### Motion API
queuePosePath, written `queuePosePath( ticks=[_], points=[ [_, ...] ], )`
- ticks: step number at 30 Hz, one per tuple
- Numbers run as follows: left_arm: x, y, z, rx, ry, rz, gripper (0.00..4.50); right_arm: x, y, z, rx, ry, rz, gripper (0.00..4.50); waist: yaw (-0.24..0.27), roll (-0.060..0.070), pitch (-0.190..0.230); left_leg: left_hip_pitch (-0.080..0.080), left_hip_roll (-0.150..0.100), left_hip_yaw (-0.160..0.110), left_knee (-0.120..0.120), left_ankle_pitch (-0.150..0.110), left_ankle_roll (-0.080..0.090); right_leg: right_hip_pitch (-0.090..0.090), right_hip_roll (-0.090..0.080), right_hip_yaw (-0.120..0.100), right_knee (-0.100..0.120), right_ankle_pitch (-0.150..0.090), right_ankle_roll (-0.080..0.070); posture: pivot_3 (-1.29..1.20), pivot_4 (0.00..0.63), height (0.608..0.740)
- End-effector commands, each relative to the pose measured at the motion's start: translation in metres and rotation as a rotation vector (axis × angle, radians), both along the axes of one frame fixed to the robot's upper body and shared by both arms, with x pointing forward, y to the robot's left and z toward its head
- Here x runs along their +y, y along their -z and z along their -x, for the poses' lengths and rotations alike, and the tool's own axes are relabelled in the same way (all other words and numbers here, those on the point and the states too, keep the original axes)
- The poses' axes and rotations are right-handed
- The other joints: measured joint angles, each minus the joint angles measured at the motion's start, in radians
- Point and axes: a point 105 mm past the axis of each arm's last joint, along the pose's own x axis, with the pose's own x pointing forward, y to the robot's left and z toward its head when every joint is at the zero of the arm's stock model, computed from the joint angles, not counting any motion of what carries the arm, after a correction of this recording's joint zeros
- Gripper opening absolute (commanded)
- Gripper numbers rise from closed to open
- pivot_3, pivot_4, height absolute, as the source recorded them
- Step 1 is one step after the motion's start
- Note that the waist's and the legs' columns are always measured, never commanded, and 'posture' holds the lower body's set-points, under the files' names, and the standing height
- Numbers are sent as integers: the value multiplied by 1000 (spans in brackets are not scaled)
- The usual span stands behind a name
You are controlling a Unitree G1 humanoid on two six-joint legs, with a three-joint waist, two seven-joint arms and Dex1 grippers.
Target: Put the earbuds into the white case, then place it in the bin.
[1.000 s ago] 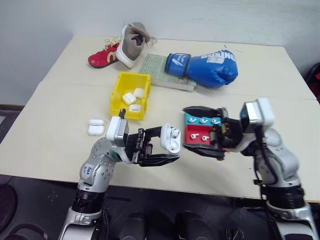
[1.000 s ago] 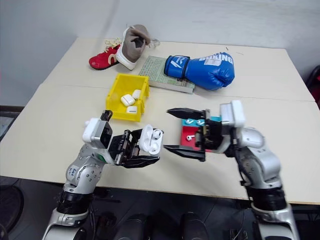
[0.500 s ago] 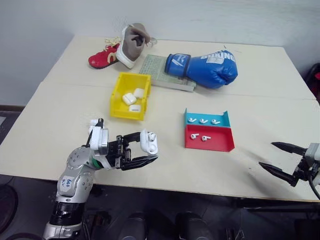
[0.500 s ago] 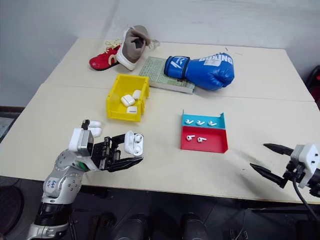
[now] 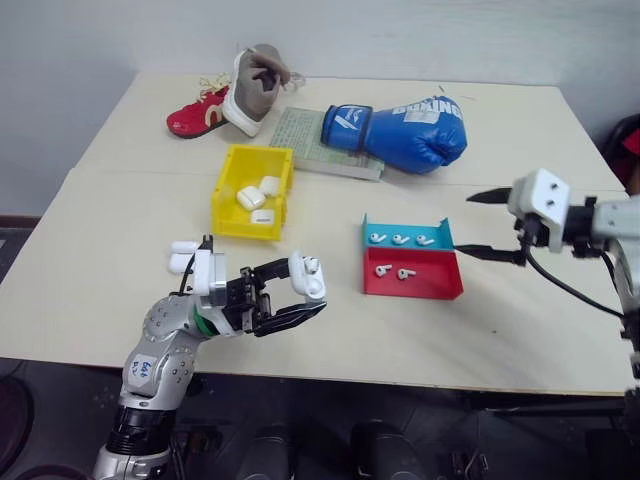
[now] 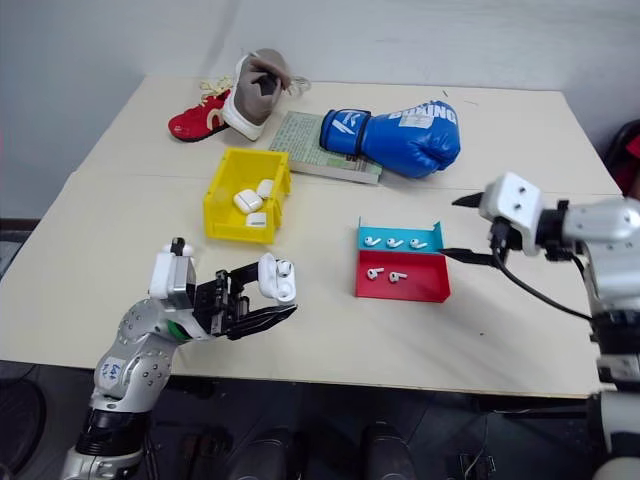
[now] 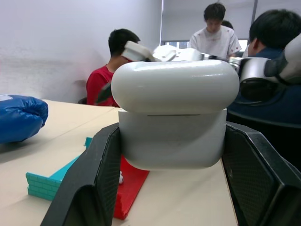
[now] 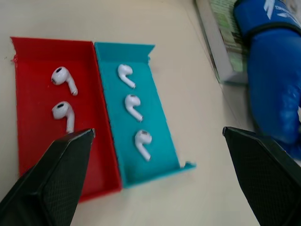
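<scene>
1. Holding the white case (image 5: 307,277) is your left gripper (image 5: 290,298): its two black fingers are clamped on the case's sides, out over the near part of the table (image 5: 120,290), lid end uppermost.
2. In the left wrist view a seam runs across the case between lid and body. In the head views two dark spots show near its top, but you cannot tell from them whether the lid is cracked or whether any earbud already sits inside.
3. Your right gripper (image 5: 490,225) hangs wide apart and holds nothing, just beside the far right corner of the blue tray (image 5: 408,222), fingers pointing toward it.
4. Earbuds (image 8: 132,104) not yet loaded: three lie in the blue tray, two in the red tray (image 8: 35,141) that touches it. All five sit loose and untouched.
5. The yellow bin (image 5: 226,195) stands well apart from the held case, toward the far left. Three more white cases (image 5: 256,193) already lie in it. Two others (image 5: 184,258) rest on the table, between the bin and your left arm.
6. Judgement on progress: case picked up, so that is done. Left to do, as far as you can judge: pick an earbud from the trays with the right gripper, seat the buds in the case, shut the lid, carry the case to the bin and drop it in.
7. Clutter at the far edge, namely a boxing glove (image 5: 405,130), a book (image 5: 320,145) and shoes (image 5: 225,95), is not in the way.
</scene>
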Motion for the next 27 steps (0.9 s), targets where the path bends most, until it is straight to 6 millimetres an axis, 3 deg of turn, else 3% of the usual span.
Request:
queuePosePath(
  ticks=[1, 7, 12, 15, 19, 27],
  points=[
    [-6, -8, 3, -39, 20, 15, 2777, 11, 0, -19, 38, -49, 122, 4493, -4, 0, 1, 0, 0, 1, 0, 0, 0, 0, 0, 0, 0, 0, 0, 0, 150, 740],
    [-10, -8, 3, -37, 26, 26, 2777, 13, 12, -46, 67, -11, 303, 4493, -6, 0, 1, -1, 0, 0, -1, 0, 0, -1, 0, -1, 2, 0, 0, 0, 150, 740],
    [-8, -9, 6, -35, 20, 30, 2777, 15, 17, -53, 60, -11, 403, 4493, -16, 1, 1, -3, 0, 0, -1, 0, 0, -2, 0, -2, 2, 0, 0, 0, 150, 740],
    [-7, -9, 8, -34, 13, 30, 2777, 20, 21, -55, 98, -12, 409, 3834, -20, 2, 2, -3, 0, 0, -1, 0, 0, -3, 0, -2, 4, 0, 0, 0, 150, 740],
    [-9, -9, 10, -34, 9, 32, 2777, 28, 28, -56, 109, -36, 438, 2470, -20, 2, 2, -2, 0, 0, 0, 0, 0, -4, 0, -2, 9, 0, 0, 0, 150, 740],
    [-11, -9, 12, -33, 6, 31, 2777, 39, 40, -55, 163, -68, 507, 2470, -17, 2, 2, -3, 0, 0, 1, 0, 0, -4, -1, -1, 9, 0, 0, 0, 150, 740]
  ],
)
